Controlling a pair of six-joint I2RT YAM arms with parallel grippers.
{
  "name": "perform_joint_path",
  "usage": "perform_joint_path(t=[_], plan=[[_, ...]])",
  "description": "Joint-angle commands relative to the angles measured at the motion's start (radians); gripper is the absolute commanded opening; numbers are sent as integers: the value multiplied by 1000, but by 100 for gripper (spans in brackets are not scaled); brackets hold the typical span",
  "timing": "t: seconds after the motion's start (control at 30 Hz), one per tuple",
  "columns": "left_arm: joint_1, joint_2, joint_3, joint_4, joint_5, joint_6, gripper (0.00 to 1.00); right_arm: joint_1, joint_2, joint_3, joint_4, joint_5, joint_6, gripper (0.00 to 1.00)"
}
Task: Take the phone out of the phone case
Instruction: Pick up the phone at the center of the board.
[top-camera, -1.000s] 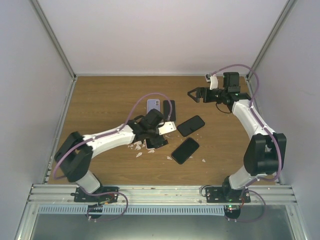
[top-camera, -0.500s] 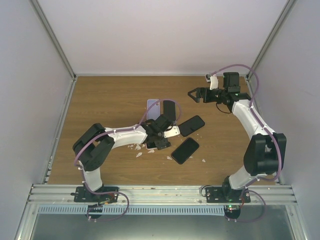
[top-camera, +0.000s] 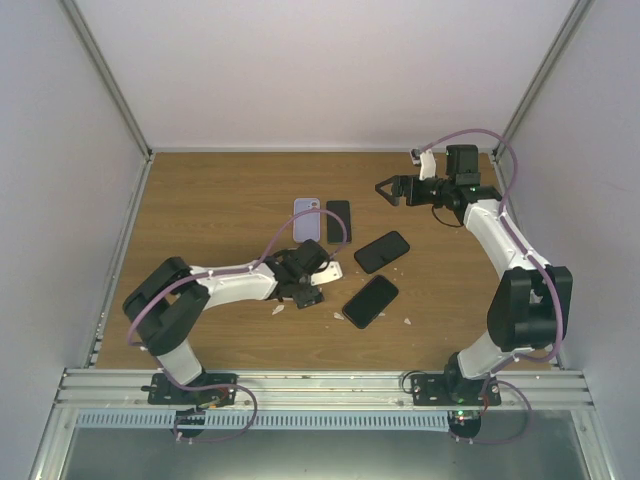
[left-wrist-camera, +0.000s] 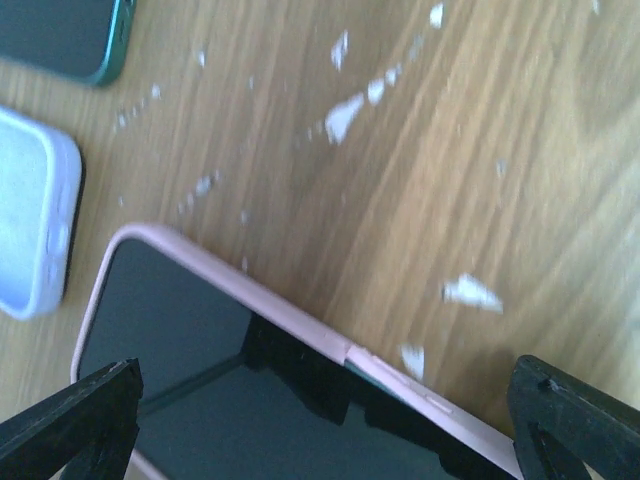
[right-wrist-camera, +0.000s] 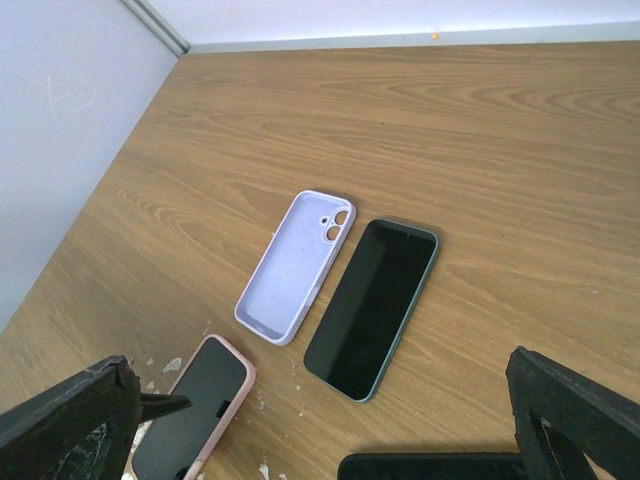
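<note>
Left gripper (left-wrist-camera: 325, 372) spread wide over pink-cased phone (left-wrist-camera: 175, 315), perhaps not touching.

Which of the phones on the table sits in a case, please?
The phone in the pink case, by the left gripper; the green phone and both black phones lie bare.
</note>
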Motion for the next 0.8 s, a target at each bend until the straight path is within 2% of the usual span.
perform_joint_path(t=[0.0, 0.17, 0.33, 0.5, 0.77], plan=[[29, -102, -75, -48, -21, -10, 99, -3, 4, -21, 26, -12, -8, 100], [81, -186, -141, -77, -1, -31, 99, -4, 6, -19, 29, -15, -5, 100], [198, -221, -154, -125, 86, -65, 99, -4, 12, -18, 31, -22, -2, 100], [332, -182, -114, -172, 199, -96, 99, -3, 12, -19, 32, -26, -2, 100], [421, -98, -74, -195, 355, -92, 99, -2, 10, -22, 32, -30, -5, 100]])
